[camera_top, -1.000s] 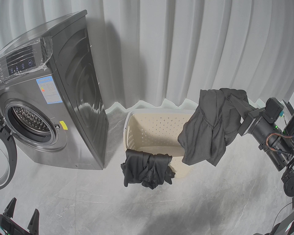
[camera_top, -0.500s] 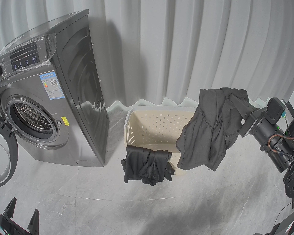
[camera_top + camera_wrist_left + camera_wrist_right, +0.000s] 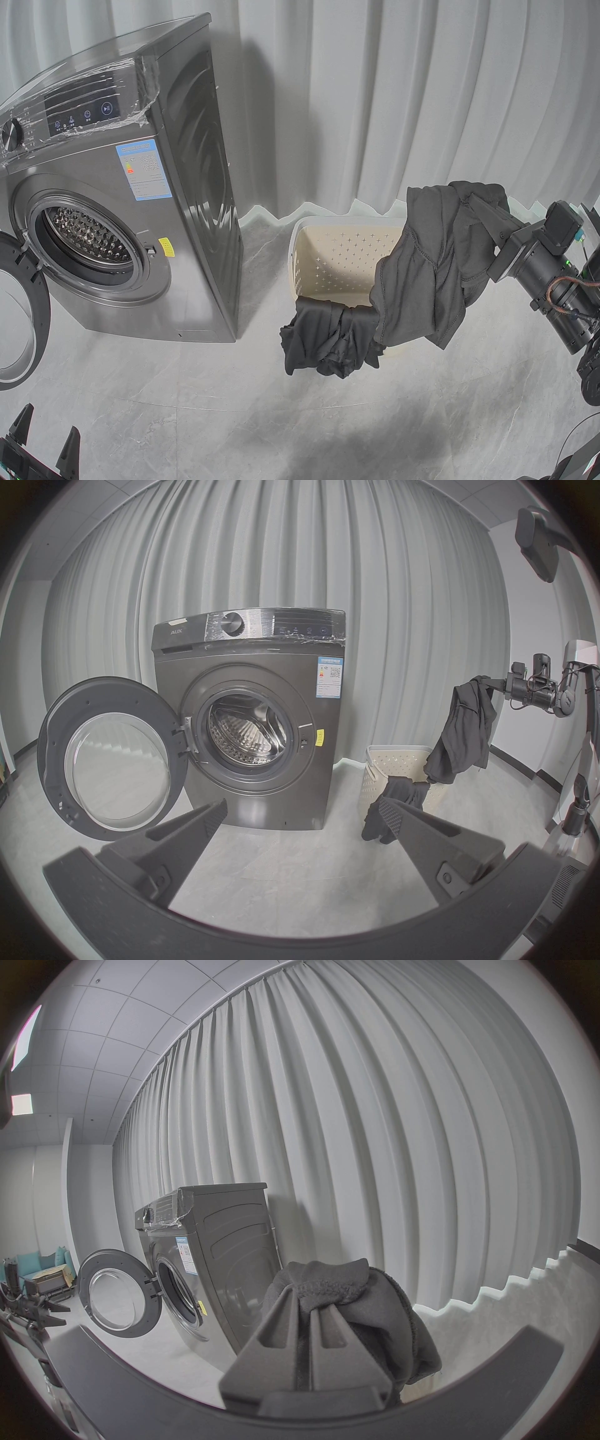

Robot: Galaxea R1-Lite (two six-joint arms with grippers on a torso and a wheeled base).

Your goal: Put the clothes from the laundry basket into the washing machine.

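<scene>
My right gripper is shut on a dark grey garment that hangs in the air over the right side of the cream laundry basket. The same garment bunches around the shut fingers in the right wrist view. A second dark garment is draped over the basket's front rim. The grey washing machine stands at left with its round door swung open and the drum visible. My left gripper is open and empty, low at the front left, facing the washing machine.
White curtains hang behind the basket and machine. The pale stone floor stretches between me and the machine. The open door juts out toward my left side.
The whole head view has shifted, so machine and basket sit further right in the picture: the camera has turned left. The right gripper still holds the hanging garment, which swayed slightly.
</scene>
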